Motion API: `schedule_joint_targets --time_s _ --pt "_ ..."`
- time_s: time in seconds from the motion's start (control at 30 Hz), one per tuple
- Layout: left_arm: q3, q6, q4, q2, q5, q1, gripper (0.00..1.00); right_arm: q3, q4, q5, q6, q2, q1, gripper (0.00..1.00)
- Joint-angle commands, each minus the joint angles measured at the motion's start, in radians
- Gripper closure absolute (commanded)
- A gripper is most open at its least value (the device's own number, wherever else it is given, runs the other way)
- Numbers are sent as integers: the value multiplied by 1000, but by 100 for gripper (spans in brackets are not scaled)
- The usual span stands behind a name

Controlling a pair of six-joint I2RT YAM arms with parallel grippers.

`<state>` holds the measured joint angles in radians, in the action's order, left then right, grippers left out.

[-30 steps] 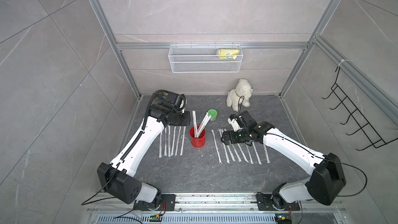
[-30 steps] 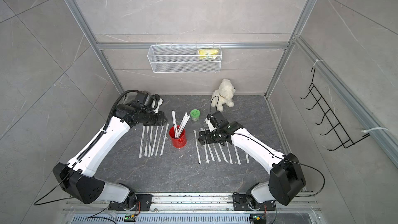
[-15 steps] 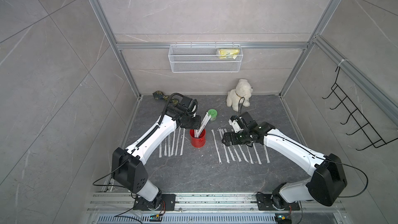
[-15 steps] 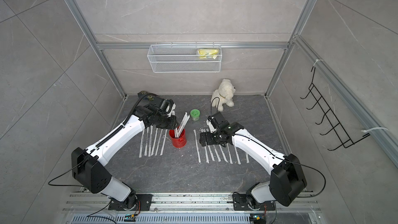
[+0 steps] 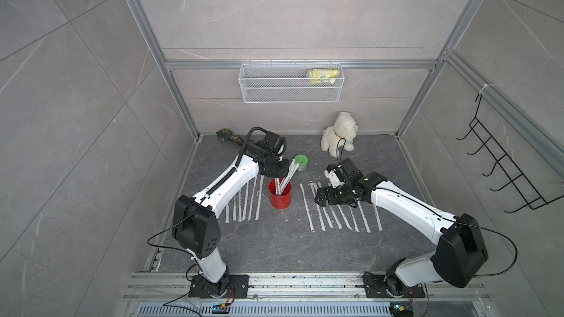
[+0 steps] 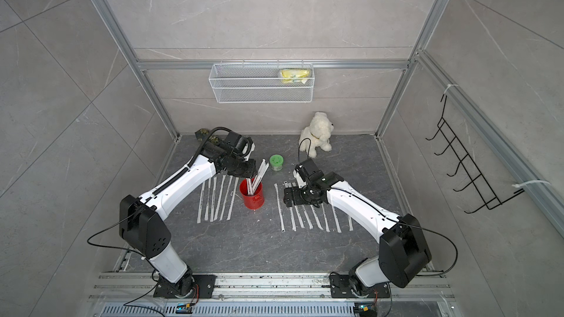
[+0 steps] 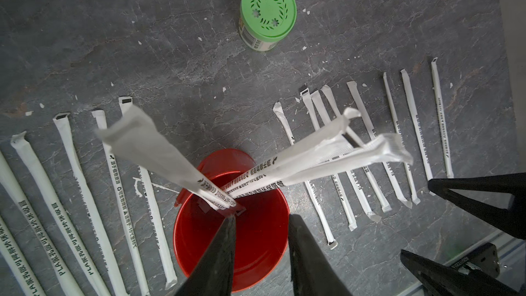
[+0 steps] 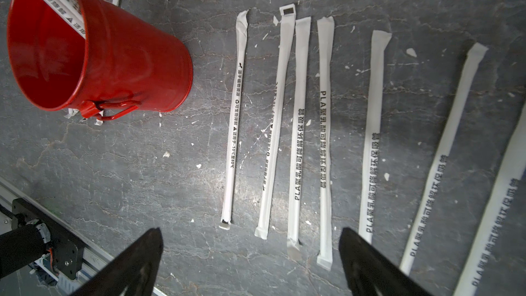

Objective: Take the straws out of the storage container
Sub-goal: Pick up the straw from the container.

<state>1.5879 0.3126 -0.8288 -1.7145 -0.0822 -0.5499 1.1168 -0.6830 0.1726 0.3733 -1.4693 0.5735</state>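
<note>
Three or four straws (image 5: 288, 172) stand tilted in the storage container (image 5: 280, 199) in both top views. The container sits near the middle of the tabletop (image 5: 274, 248), a little toward its left edge, and laid-out straws (image 5: 335, 211) lie in rows on either side of it. The left gripper (image 5: 279, 172) hangs just above the container's mouth, and the right gripper (image 5: 319, 202) hangs over the right-hand row.

In the left wrist view, the left gripper's jaws are partly apart with nothing between them. One tip is close to the straw that leans alone. The step in hand looks like reaching for another straw. Next the jaws must straddle one wrapper, pinch it and lift it straight up, or the container may tip.

In the right wrist view, the right gripper is spread wide and empty above the laid-out straws.
</note>
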Motion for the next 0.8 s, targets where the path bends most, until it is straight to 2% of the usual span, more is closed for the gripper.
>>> schedule_joint_targets --time_s 0.0,0.27,0.77 --pt "53 -42 -11 -32 19 -2 64 -3 3 4 -10 -19 -4 0" --pt "112 -59 -34 -81 30 -2 65 6 1 11 -16 -28 -8 0" --pt "139 -67 -47 -113 15 -3 65 2 -3 17 -17 -21 -15 0"
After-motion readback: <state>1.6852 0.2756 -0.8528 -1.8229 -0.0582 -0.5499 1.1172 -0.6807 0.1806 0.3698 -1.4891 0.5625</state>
